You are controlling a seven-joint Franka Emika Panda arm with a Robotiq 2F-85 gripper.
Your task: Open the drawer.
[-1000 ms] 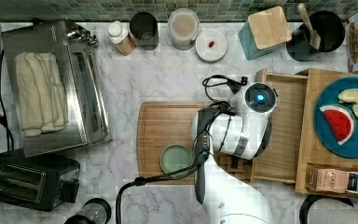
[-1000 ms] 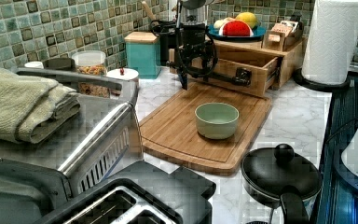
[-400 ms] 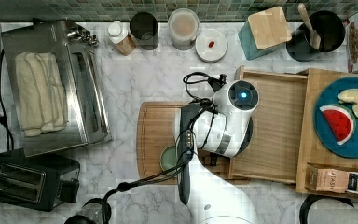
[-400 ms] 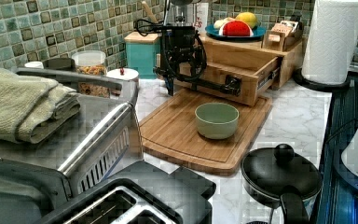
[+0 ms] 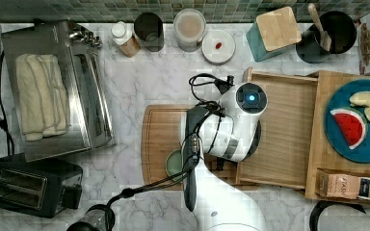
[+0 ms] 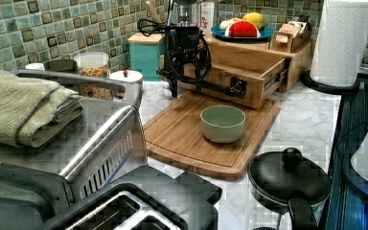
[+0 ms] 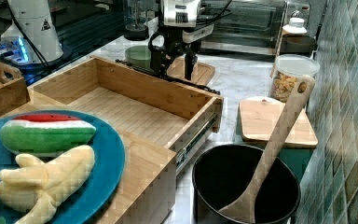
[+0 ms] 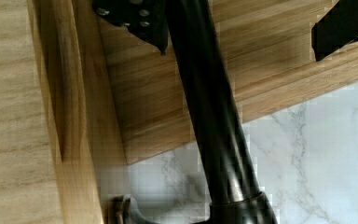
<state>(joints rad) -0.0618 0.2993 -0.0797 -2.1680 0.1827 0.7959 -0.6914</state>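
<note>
The drawer (image 5: 284, 134) is a shallow light-wood tray that stands pulled out from under the wooden stand, its inside bare (image 7: 121, 109). A long black bar handle (image 6: 220, 88) runs along its front (image 7: 193, 84). My gripper (image 6: 188, 76) hangs over the handle near one end (image 7: 173, 65). In the wrist view the bar (image 8: 209, 121) passes between the gripper (image 8: 237, 37) fingers. One finger (image 8: 135, 18) touches the bar; the other (image 8: 345, 23) stands well apart from it. The gripper is open around the handle.
A bamboo cutting board (image 5: 156, 134) lies in front of the drawer with a green bowl (image 6: 222, 123) on it. A blue plate of fruit (image 5: 361, 144) sits on the stand. Toaster oven (image 5: 53, 86), jars (image 5: 189, 29), a teal box (image 5: 274, 31) and a black pot (image 6: 287, 177) ring the marble counter.
The drawer has slid out toward the top view's left, over the cutting board's edge. My arm moved the same way with the handle.
</note>
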